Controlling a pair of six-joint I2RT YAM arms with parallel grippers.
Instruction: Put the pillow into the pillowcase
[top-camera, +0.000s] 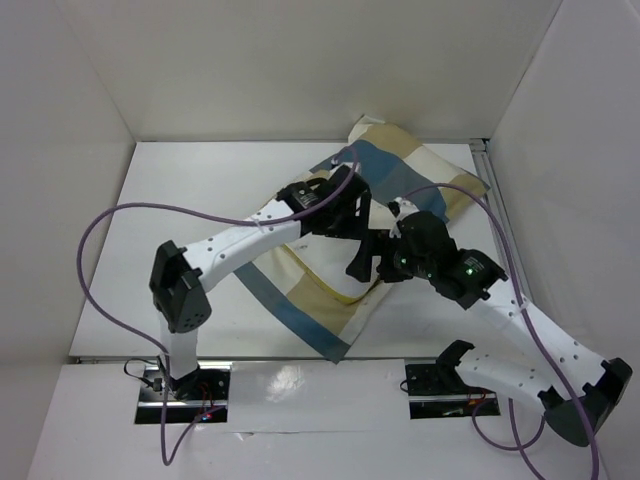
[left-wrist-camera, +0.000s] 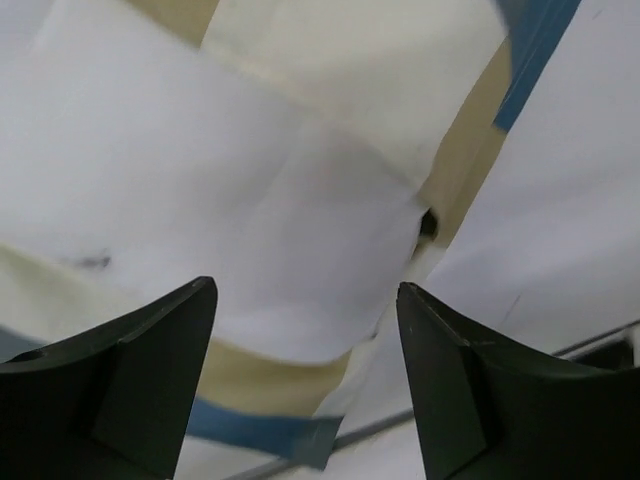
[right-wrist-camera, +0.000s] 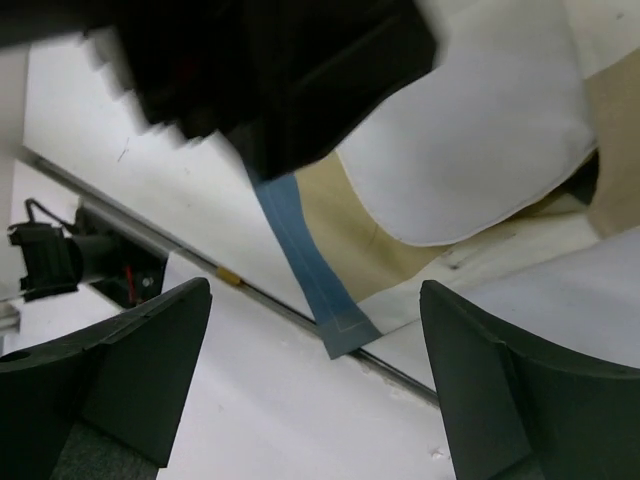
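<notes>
The pillowcase (top-camera: 385, 160), made of big blue, tan and cream checked blocks, is spread diagonally across the white table (top-camera: 170, 180), from the far right corner down to the near edge. Its far end looks puffed and rumpled, while its near corner lies flat, trimmed with a blue band (right-wrist-camera: 310, 250). Part of the white pillow (top-camera: 322, 268), edged with thin yellow piping, is seen at the cloth's middle, its rounded corner (right-wrist-camera: 480, 140) resting on a tan block.

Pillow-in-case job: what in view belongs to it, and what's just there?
Job:
- pillow
- pillowcase
- left tool, open
- right tool, open

Just there:
- purple cables
- table
</notes>
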